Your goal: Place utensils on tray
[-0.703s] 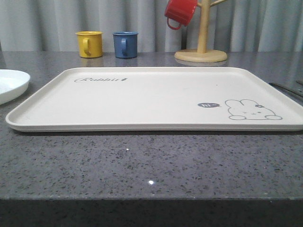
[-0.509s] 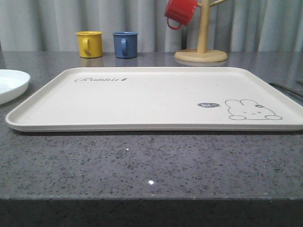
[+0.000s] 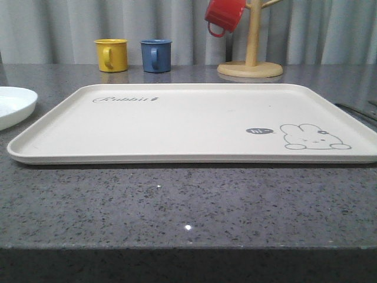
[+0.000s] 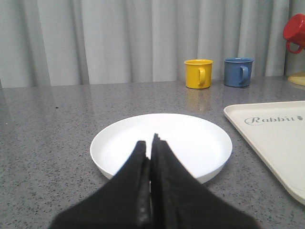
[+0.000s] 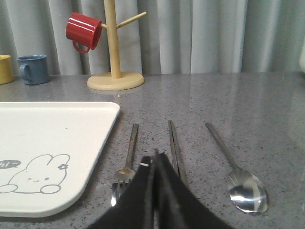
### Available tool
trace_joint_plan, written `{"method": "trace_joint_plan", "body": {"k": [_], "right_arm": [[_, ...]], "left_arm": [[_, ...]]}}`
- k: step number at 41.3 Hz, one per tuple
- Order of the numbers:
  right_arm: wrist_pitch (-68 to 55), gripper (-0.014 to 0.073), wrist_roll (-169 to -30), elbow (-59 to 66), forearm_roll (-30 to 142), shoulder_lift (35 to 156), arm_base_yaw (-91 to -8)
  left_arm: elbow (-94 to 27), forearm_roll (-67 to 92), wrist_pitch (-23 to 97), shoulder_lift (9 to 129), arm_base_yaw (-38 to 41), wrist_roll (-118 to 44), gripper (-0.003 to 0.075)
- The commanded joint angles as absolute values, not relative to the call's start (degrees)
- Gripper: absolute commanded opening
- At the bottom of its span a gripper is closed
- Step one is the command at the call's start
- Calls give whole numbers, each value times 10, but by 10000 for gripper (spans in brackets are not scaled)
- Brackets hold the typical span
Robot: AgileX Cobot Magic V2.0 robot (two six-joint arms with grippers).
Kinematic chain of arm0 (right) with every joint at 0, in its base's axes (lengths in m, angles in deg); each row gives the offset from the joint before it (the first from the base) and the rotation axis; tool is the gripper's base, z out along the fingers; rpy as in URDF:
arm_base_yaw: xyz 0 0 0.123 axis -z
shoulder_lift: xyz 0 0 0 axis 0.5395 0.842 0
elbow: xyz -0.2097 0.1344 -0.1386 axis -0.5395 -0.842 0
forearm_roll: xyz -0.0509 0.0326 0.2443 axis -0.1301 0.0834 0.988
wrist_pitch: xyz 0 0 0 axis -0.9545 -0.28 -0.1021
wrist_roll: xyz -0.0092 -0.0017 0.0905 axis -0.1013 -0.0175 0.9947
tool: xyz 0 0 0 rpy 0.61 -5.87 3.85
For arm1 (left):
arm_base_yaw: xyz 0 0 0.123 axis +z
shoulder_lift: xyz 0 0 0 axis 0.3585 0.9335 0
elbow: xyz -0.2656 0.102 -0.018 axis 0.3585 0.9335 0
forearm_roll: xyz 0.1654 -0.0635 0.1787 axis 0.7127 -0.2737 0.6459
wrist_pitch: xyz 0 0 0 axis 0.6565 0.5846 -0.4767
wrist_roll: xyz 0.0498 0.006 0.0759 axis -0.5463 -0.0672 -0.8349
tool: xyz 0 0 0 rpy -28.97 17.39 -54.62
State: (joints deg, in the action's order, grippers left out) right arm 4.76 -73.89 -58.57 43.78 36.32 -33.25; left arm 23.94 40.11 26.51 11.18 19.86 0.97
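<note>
Above the fork (image 5: 125, 164), right gripper (image 5: 155, 157) hangs closed, holding nothing.

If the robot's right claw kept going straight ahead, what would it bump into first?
Probably the chopsticks, which lie on the counter right ahead of the shut right gripper, between the fork and spoon. Its height is unclear, so it might pass over them.

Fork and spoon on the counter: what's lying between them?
The pair of chopsticks, in the right wrist view. They lie on the grey counter roughly parallel to the fork and spoon, apart from both, right of the tray.
</note>
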Motion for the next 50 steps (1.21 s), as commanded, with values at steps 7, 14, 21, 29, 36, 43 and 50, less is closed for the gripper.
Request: {"method": "trace_joint_plan", "body": {"k": [7,14,21,29,36,43,50], "right_arm": [[123,-67,-741,-573,431,354,-330],[33,-67,-741,-461,431,358,-330],[-98,-67,-741,-314,431,423,-330],[-233,-67,-741,-207,431,535,-330],[-273,-67,-741,-204,431,592,-330],[-280,-67,-741,-204,431,628,-330],[-281,-67,-741,-204,431,643,-330]], "left_arm": [[243,401,198,100,199,17,-20],[136,400,238,102,199,17,-20],[-50,405,402,139,199,17,-20],[-182,405,539,259,199,17,-20],[-176,405,580,314,199,17,-20],[-165,405,596,345,199,17,-20],[-164,405,596,361,199,17,-20]]}}
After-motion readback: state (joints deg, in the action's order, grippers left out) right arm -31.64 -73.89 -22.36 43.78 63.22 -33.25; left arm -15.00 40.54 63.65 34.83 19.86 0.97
